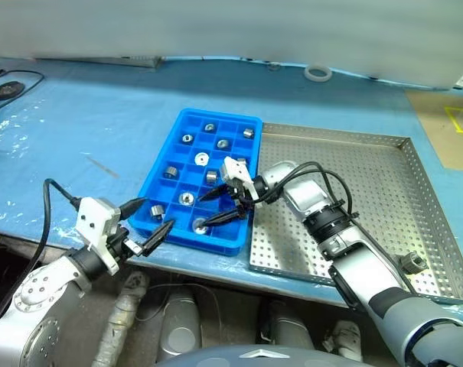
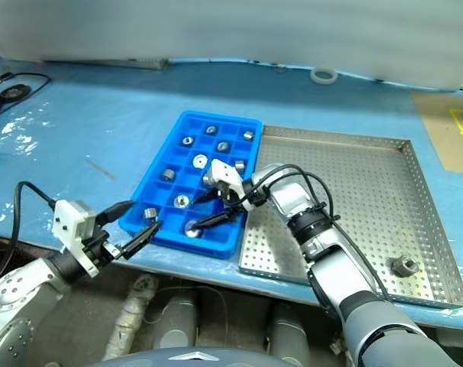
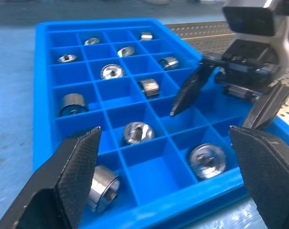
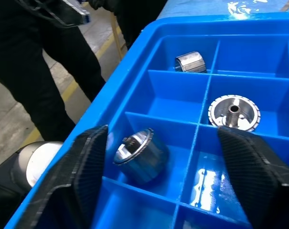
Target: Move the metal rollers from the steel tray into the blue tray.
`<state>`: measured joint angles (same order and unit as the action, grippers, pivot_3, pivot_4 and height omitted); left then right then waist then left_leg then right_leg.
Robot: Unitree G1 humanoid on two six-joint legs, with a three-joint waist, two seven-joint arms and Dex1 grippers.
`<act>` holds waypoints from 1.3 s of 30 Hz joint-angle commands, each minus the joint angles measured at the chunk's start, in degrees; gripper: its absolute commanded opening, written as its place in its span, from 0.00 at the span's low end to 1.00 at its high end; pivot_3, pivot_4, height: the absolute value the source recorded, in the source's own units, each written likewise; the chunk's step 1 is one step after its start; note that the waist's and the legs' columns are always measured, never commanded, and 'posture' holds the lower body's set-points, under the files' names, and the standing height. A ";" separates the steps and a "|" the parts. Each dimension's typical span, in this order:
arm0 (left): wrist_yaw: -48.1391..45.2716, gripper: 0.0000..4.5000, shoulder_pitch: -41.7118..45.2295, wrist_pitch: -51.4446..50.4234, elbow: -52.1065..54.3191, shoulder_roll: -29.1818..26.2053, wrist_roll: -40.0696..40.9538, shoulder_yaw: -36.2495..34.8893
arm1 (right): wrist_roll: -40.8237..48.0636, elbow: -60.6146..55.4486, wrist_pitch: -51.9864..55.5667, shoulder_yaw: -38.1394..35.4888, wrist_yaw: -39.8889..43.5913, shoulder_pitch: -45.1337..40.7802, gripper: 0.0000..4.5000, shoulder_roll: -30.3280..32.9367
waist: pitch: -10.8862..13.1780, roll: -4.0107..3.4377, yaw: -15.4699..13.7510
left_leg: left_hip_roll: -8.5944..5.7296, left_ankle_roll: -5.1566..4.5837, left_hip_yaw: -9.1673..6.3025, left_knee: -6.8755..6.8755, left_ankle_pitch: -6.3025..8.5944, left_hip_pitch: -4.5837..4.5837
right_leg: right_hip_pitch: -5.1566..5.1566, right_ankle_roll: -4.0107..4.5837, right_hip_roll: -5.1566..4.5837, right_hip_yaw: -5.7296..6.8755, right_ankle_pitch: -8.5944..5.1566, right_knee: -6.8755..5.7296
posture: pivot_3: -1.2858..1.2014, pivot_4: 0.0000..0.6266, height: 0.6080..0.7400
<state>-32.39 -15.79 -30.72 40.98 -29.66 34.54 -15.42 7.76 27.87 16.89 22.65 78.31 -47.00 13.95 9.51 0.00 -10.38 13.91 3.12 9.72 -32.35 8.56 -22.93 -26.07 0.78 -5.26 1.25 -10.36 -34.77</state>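
Note:
The blue tray (image 1: 187,122) lies left of the steel tray (image 1: 369,164), and several of its compartments hold metal rollers (image 1: 169,173). My right gripper (image 1: 203,212) reaches over the blue tray's near right corner with its jaws open. Between its fingers a roller (image 4: 139,150) lies in a compartment, close to one finger (image 4: 89,164). My left gripper (image 1: 156,214) hovers open and empty at the tray's near left corner. One roller (image 1: 413,262) is left in the steel tray's near right corner.
A white tape ring (image 1: 317,73) lies at the back of the blue-covered table (image 1: 86,130). A black cable and puck (image 1: 8,87) sit at the far left. The table's front edge runs just below both trays.

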 commanded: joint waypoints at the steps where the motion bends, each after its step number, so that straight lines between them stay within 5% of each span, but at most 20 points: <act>1: -1.61 1.00 2.81 -0.62 -1.31 -1.25 1.43 1.75 | 1.30 -2.49 1.00 -3.27 -1.43 0.69 0.94 1.92 | 0.00 0.00 0.11 | 0.00 0.01 0.00 -0.01 0.00 0.01 | 0.00 0.00 0.00 -0.01 0.00 0.00 | 0.61 0.24 1.00; 12: -12.70 1.00 20.79 1.85 -18.71 -2.31 -1.62 12.99 | 3.71 -13.58 6.56 -14.74 -12.88 7.38 0.94 10.56 | -0.02 0.02 4.14 | -0.04 0.13 0.05 -0.10 -0.11 0.06 | 0.02 0.42 0.14 -0.11 0.27 -0.09 | 0.47 0.24 1.00; 25: -28.90 1.00 42.10 10.72 -45.02 5.76 -8.03 25.43 | 7.69 -36.42 21.23 -33.17 -29.94 24.86 0.94 22.11 | -0.03 0.02 11.54 | -0.16 0.02 0.43 -0.14 -0.06 0.54 | 0.13 0.39 0.23 -0.71 0.29 -0.11 | 0.31 0.24 1.00; 33: -35.33 1.00 48.32 14.95 -54.90 10.34 -11.03 27.80 | 8.99 -46.77 31.74 -41.57 -36.44 39.32 0.94 26.49 | -0.04 0.03 14.77 | -0.18 -0.32 0.58 -0.40 0.16 0.56 | 0.21 0.27 0.29 -0.90 0.24 0.05 | 0.26 0.24 1.00; 39: -36.52 1.00 48.85 15.70 -56.34 11.19 -12.08 27.39 | 9.44 -45.58 38.11 -40.92 -39.23 42.48 0.94 28.06 | -0.04 0.03 17.84 | -0.25 -0.46 0.59 -0.71 0.26 0.50 | 0.31 -0.14 0.30 -1.03 0.01 0.11 | 0.26 0.24 1.00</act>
<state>-68.22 32.50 -15.97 -16.08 -18.50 22.47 12.51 16.23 -16.93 53.50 -17.45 39.91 -3.55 40.79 9.47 0.02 7.46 13.64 2.65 10.31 -33.11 8.83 -22.42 -25.77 0.62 -4.95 0.25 -10.36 -34.66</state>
